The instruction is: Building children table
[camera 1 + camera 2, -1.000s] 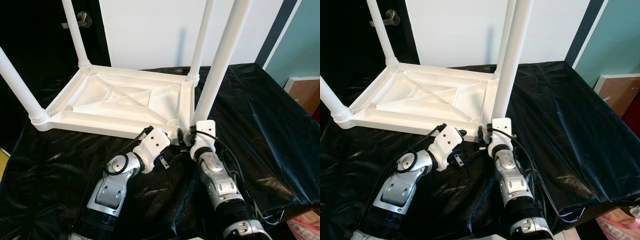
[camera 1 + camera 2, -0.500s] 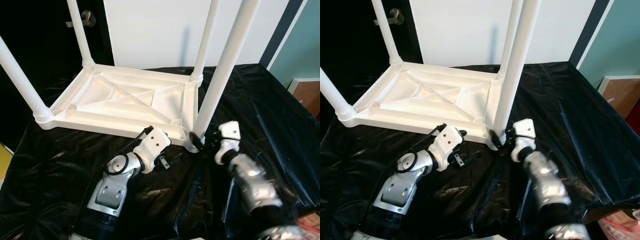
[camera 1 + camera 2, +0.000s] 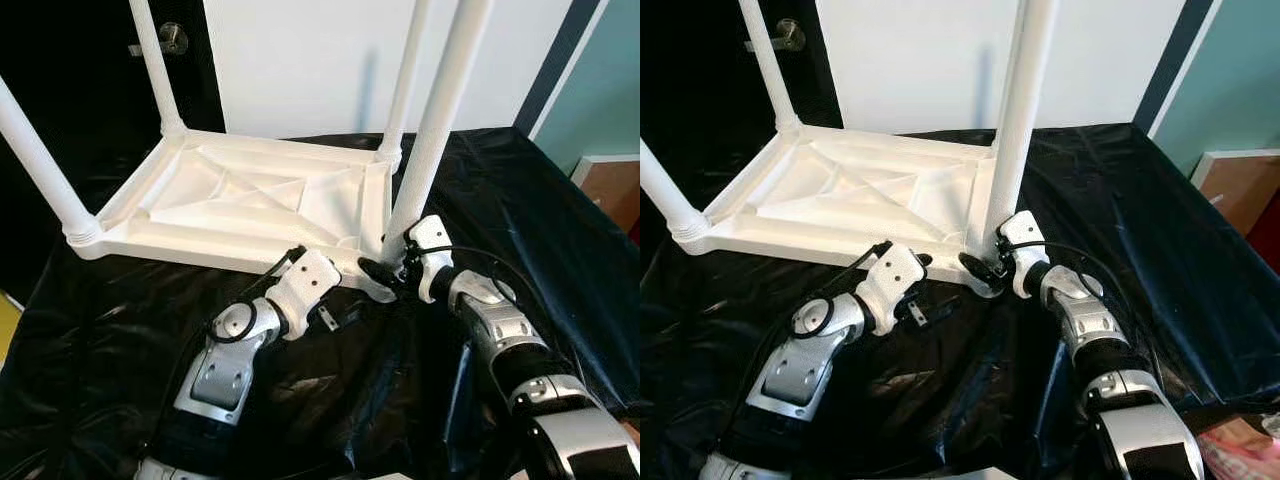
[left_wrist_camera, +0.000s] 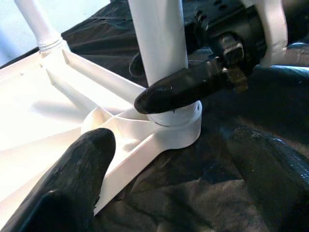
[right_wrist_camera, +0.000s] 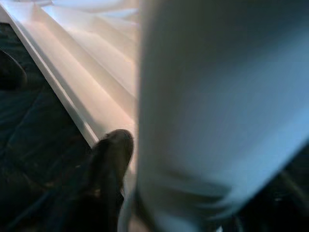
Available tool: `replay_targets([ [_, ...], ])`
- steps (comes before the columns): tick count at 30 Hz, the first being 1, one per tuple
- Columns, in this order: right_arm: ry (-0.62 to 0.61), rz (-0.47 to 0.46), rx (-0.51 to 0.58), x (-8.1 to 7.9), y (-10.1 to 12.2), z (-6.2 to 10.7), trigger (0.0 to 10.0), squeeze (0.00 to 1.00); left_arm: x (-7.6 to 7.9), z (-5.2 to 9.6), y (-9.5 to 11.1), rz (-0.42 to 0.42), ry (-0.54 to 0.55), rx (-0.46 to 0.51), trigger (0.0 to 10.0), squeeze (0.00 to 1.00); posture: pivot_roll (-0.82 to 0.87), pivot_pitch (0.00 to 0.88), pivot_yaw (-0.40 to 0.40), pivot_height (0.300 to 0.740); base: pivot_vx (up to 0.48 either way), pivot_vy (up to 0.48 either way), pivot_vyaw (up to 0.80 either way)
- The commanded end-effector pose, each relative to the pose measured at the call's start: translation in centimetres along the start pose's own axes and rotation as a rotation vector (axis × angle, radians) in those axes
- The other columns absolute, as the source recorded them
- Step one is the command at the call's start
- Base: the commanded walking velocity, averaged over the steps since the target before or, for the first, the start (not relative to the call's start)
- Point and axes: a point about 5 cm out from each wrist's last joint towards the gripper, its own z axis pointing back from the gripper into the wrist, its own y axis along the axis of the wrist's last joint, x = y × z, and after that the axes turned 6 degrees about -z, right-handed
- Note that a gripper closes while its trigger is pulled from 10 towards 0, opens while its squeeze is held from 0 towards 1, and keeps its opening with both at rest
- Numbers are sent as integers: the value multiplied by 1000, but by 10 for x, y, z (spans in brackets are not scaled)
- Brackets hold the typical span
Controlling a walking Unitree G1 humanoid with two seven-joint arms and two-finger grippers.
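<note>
Now right hand (image 3: 383,272) — around table leg (image 3: 432,140)

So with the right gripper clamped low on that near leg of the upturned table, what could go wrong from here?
The right gripper holds the near leg just above its socket; a sideways pull could tilt the tall leg or work it loose. The tabletop lies on a wrinkled black sheet and may slide, since the left gripper sits open beside the corner and grips nothing.
</note>
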Motion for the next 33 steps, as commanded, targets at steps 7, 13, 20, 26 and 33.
replay_targets([
  [7, 49, -23, -37, -1, -11, 0, 196, 0, -2, -3, -1, 3, 63, -6, 10000, 0, 21, 0, -48, 740, 0, 0, 0],
  [13, 22, -48, -26, 0, -15, 2, 10000, 0, -2, -3, -2, 1, 49, -6, 10000, 0, 9, 0, -32, 740, 0, 0, 0],
  [20, -199, -79, -58, -4, -29, 3, 10000, 0, -3, -4, -4, -13, 19, -10, 10000, 0, -16, 0, -15, 740, 0, 0, 0],
  [26, -445, -176, -57, -7, -36, 4, 10000, 0, -2, -4, -4, -8, 26, -8, 10000, 0, -6, 0, -23, 740, 0, 0, 0],
  [33, -776, -304, -20, -33, -35, -15, 10000, 0, 4, -4, -5, 4, 25, -7, 10000, 0, 2, 0, -35, 740, 0, 0, 0],
])
